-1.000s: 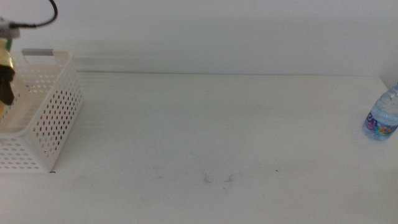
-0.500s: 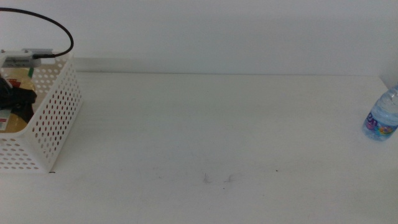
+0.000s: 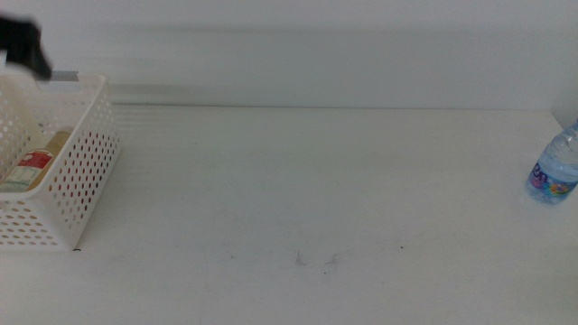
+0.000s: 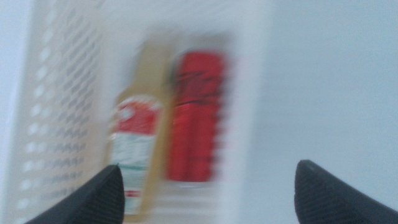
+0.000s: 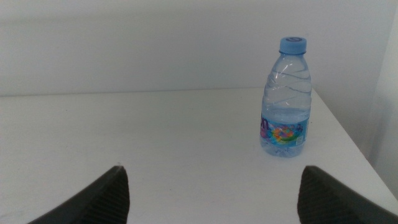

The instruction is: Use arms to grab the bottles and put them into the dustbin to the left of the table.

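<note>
Juice bottle [image 4: 134,155], yellow, red-green label, binned

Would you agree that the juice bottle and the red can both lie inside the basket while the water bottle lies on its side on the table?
Not quite: the water bottle stands upright on the table, as the right wrist view shows. The juice bottle and red can do lie inside the basket.

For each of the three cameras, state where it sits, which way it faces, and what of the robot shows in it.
Middle view: above the table, facing forward and down; only a blurred dark piece of the left arm shows, over the dustbin.
Left wrist view: above the dustbin, over juice bottle and soda can; open left gripper.
Right wrist view: low, facing the water bottle; open right gripper.
Shared: dustbin; water bottle.
</note>
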Robot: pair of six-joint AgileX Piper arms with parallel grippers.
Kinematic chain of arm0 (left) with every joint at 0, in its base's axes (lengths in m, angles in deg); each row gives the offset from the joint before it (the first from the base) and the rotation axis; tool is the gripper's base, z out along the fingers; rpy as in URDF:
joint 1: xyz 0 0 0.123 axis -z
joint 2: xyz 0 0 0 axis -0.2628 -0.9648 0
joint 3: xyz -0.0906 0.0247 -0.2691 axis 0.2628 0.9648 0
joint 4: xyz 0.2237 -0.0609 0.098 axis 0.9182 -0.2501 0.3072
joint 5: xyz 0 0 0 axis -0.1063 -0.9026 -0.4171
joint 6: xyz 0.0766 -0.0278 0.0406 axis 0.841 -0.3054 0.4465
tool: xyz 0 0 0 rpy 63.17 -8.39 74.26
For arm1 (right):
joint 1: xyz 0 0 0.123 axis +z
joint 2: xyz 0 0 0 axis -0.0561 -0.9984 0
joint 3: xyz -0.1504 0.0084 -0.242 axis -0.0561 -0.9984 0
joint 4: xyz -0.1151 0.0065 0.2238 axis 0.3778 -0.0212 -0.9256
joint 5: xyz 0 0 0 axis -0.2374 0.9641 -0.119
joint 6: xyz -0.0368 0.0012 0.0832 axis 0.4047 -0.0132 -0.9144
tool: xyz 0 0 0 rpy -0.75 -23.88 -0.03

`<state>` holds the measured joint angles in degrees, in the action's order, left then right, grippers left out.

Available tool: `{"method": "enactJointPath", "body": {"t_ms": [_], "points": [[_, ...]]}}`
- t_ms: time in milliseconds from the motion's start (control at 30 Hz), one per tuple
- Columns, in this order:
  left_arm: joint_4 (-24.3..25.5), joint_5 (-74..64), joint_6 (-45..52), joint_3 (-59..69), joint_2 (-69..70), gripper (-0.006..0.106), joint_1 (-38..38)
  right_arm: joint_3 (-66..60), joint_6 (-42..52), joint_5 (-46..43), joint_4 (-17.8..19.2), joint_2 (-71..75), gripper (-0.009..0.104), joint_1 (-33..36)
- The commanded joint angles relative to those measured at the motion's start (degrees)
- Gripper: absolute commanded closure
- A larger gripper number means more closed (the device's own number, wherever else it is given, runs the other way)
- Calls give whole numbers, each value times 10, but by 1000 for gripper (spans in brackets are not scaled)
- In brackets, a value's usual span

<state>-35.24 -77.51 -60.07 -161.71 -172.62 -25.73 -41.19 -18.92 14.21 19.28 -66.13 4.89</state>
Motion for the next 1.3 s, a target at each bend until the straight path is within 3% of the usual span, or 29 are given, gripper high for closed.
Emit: {"method": "enactJointPath", "body": {"t_ms": [0,100,167,233,333,467,1267], "points": [[-55,-21,8,-6,80,7,31,-2,3,-4,2,2,5,-3],[-183,-21,64,7,183,7,100,-2,3,-4,2,2,5,-3],[-235,-21,96,31,235,7,164,-2,3,-4,2,2,5,-3],[-224,-21,107,59,275,7,235,-2,3,-4,2,2,5,-3],[-154,-21,106,86,311,7,329,-2,3,-4,2,2,5,-3],[-128,-8,112,94,322,7,387,-2,3,-4,2,2,5,-3],[-138,45,112,94,321,7,396,-2,3,-4,2,2,5,-3]]}}
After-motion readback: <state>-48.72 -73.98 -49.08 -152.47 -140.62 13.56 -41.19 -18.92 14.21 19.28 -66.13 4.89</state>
